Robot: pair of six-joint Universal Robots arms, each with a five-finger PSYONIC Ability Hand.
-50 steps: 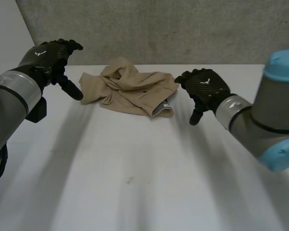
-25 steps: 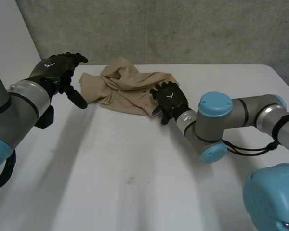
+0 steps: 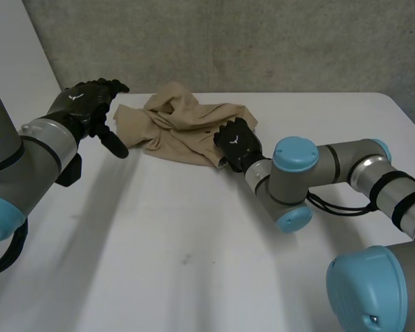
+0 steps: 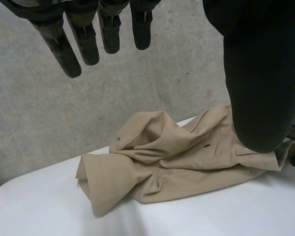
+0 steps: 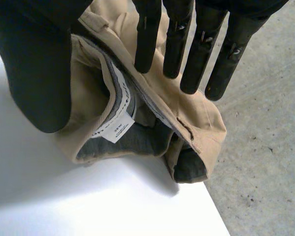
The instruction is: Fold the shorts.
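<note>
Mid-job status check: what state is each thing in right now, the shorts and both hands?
shorts: crumpled in a heap, not folded, grey inside of the waistband showing.
left hand: open, fingers straight, beside the shorts' left end, apart from them.
right hand: open, fingers straight over the waistband end; contact unclear.
</note>
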